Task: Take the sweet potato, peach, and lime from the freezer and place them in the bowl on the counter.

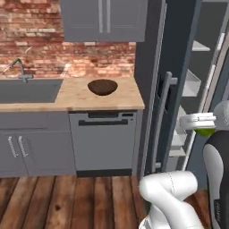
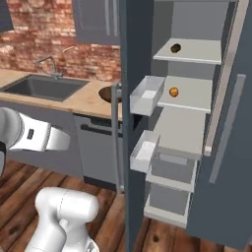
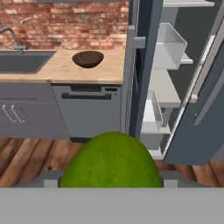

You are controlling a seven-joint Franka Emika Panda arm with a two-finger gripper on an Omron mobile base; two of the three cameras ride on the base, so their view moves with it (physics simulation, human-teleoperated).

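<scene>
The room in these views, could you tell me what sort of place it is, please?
A kitchen, and a rendered one by its look: a wooden counter with an inset sink and tap, a brick wall behind it, and an open freezer with shelves and door bins.

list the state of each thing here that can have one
freezer: door open, shelves exposed
lime: held in the gripper, out of the freezer
gripper: closed on the lime
sweet potato: on the top shelf inside the freezer
peach: on the shelf below it
bowl: upright on the counter, empty
dishwasher: shut
</scene>
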